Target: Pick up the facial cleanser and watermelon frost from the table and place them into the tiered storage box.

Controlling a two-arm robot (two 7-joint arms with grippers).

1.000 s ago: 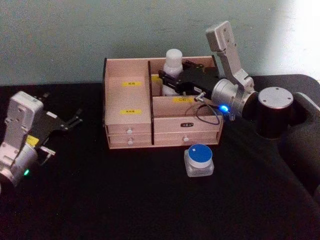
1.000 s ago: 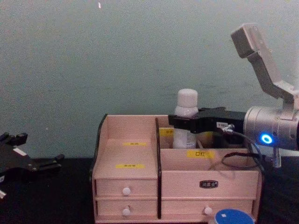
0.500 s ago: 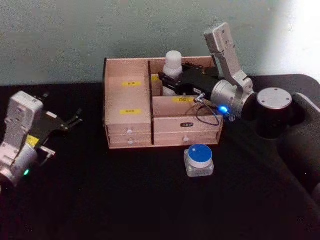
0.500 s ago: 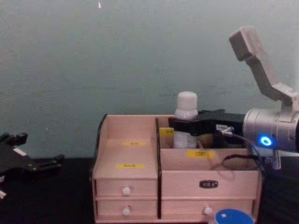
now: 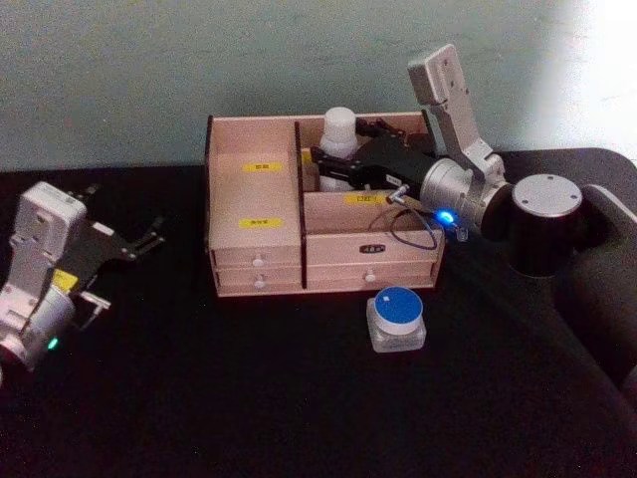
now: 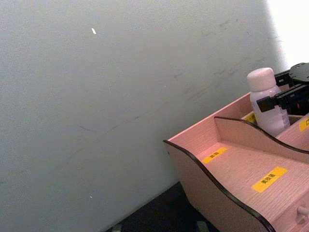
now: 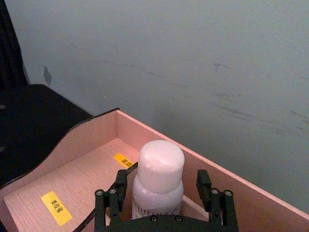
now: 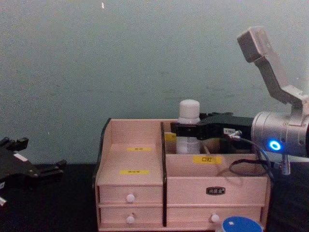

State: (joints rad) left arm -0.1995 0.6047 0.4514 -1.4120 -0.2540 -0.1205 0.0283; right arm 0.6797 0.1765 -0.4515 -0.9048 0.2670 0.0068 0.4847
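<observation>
Cleanser (image 5: 339, 124) is in the storage box's (image 5: 254, 194) back slot. Right pincer (image 5: 320, 169) is round it, can't tell if gripping. Blue-lid frost jar (image 5: 396, 317) waits on table (image 5: 249, 398) nr box front. Left pincer (image 5: 154, 233) slack, table's left edge.

Bottle (image 5: 340, 129) upright in box (image 5: 254, 239); jar (image 5: 396, 319) outside

You're looking at two matching arms: pale grey boxy links, silver wrist barrels, black jaws. Behind the right gripper (image 5: 333, 164) there's a blue LED (image 5: 445, 215), a thin black cable (image 5: 413, 237) looped under the wrist, and a black joint drum (image 5: 542, 239) with a silver cap. Behind the left gripper (image 5: 149, 237) there's a green LED (image 5: 50, 345) and a yellow sticker (image 5: 63, 281).
</observation>
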